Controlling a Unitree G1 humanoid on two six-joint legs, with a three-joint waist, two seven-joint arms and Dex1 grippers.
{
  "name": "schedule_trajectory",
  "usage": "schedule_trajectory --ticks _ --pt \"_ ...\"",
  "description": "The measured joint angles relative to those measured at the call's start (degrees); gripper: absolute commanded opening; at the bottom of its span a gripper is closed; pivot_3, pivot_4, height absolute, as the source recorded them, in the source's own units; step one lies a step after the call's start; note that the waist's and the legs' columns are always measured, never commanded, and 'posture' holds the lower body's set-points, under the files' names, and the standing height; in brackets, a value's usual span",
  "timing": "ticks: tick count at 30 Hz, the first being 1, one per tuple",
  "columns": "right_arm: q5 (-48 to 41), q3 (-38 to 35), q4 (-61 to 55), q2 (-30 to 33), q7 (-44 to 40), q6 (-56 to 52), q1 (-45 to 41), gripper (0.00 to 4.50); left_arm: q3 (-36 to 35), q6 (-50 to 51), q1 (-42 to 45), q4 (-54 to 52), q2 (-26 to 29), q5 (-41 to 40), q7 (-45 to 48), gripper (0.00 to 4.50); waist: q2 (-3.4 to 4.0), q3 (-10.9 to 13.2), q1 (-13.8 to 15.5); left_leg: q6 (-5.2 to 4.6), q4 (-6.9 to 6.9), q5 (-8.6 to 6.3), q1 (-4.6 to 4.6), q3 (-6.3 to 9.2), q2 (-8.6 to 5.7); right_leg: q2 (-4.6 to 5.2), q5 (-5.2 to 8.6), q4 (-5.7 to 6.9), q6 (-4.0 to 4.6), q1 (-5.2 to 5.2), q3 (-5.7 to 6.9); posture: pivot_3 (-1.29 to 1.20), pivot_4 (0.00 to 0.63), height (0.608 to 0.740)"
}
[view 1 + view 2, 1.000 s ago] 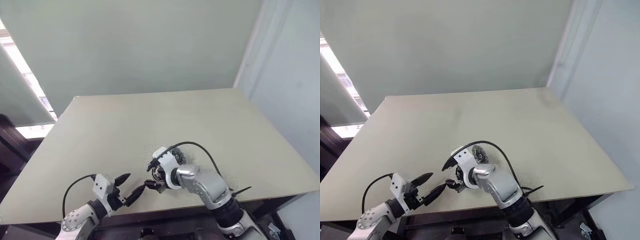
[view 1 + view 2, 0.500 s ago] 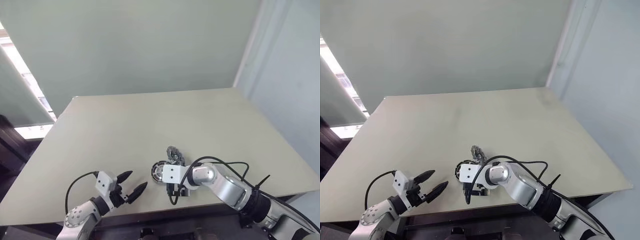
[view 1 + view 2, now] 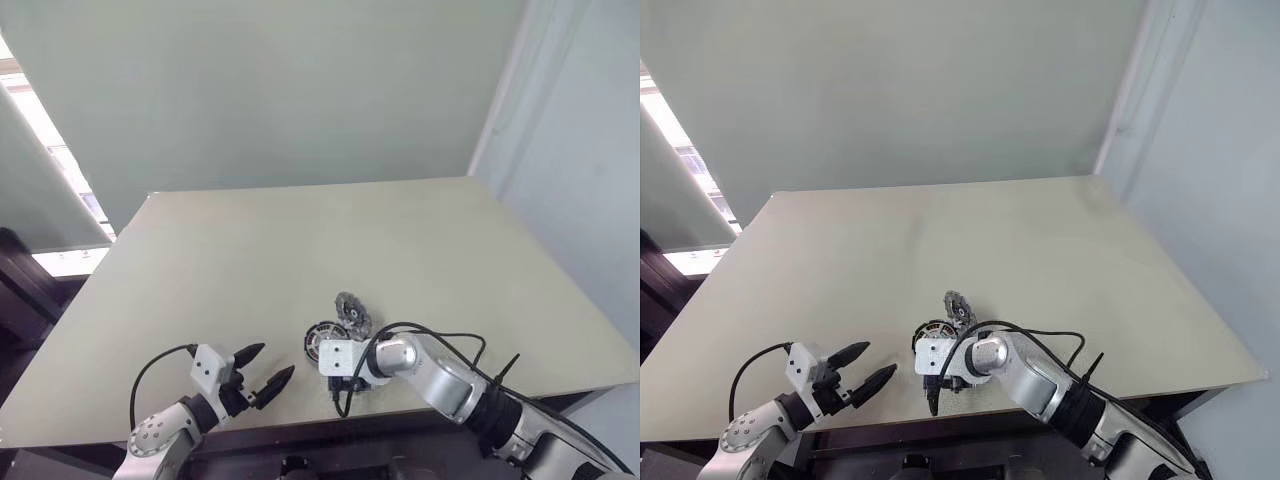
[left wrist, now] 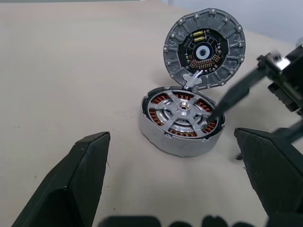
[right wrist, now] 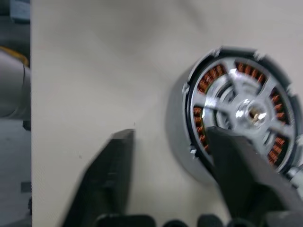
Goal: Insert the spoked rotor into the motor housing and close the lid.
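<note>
Rotor already sits inside the motor housing, its silvery spokes lying over the copper windings, so the insertion looks done and the step in hand is closing the lid. That lid stands tilted up on edge at the housing's far rim, inner face with its small parts turned toward the left gripper, whose jaws stand wide open just short of the housing and hold nothing.

The right gripper has its jaws apart and empty: one finger lies over the near edge of the housing, the other on the bare counter beside it. Whether that finger actually touches the rotor I cannot tell.

Next, I judge, a finger must get behind the raised lid and tip it down over the housing, squarely enough that its ribbed rim seats rather than skids off.

From the left wrist you see the lid propped open and a dark right finger reaching across the housing; the right wrist view gives the spokes and windings close up. The head views give the placing: both parts near the counter's front edge, at and just behind the right gripper.
</note>
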State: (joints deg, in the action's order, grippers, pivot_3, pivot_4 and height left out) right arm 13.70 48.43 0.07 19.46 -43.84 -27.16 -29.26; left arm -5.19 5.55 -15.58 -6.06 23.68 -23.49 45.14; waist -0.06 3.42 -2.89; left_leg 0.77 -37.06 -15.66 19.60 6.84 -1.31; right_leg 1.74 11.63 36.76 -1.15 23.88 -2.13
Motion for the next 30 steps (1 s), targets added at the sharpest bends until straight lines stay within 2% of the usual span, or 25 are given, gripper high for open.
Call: schedule_trajectory --ticks 4,5,12,18,22,30 --pt "1.2 -1.2 0.5 -0.9 0.1 0.5 0.2 0.25 0.0 0.0 0.0 0.0 0.0 0.0 0.0 4.50 -0.01 0.0 0.0 0.00 0.00 0.00 -0.04 0.00 0.00 0.00 0.00 0.00 0.00 -0.04 0.00 0.00 0.000 0.740" --pt "1.2 -1.2 0.7 -1.2 -0.2 0.5 0.5 0.09 0.0 0.0 0.1 0.0 0.0 0.0 0.0 4.50 -0.02 0.0 0.0 0.00 0.00 0.00 -0.03 0.01 0.00 0.00 0.00 -0.01 0.00 -0.04 0.00 0.00 0.000 0.740" --pt "1.8 -2.3 0.9 -2.9 -0.3 -1.2 1.4 0.09 0.0 0.0 0.2 0.0 0.0 0.1 0.0 4.50 -0.02 0.0 -0.1 0.00 -0.07 0.00 -0.11 0.02 0.02 -0.03 0.00 0.03 0.01 -0.12 0.01 0.00 0.000 0.740" --pt "-0.5 -6.5 -3.0 -6.7 -1.3 -13.9 2.9 0.09 0.0 -0.1 0.2 0.1 -0.1 0.2 0.0 4.50 -0.02 0.0 0.0 0.01 -0.05 -0.01 -0.08 0.03 0.01 -0.02 0.00 0.02 0.00 -0.09 0.00 0.00 0.000 0.740" --pt "-3.0 -6.7 -7.0 -8.1 -3.0 -22.5 2.9 0.09 0.0 -0.3 0.2 0.6 -0.5 0.2 0.1 4.50 -0.02 0.0 0.0 0.01 0.01 -0.01 -0.05 0.04 0.01 -0.01 0.00 0.02 -0.01 -0.04 0.01 0.00 0.000 0.740" --pt "-4.7 -5.0 -8.5 -8.3 -3.4 -25.7 2.4 0.09 0.1 -0.6 0.2 1.3 -0.8 0.3 0.4 4.50 -0.01 0.0 0.0 0.01 -0.02 -0.01 -0.05 0.03 0.01 0.00 0.00 0.02 0.00 -0.04 0.01 0.00 0.000 0.740"
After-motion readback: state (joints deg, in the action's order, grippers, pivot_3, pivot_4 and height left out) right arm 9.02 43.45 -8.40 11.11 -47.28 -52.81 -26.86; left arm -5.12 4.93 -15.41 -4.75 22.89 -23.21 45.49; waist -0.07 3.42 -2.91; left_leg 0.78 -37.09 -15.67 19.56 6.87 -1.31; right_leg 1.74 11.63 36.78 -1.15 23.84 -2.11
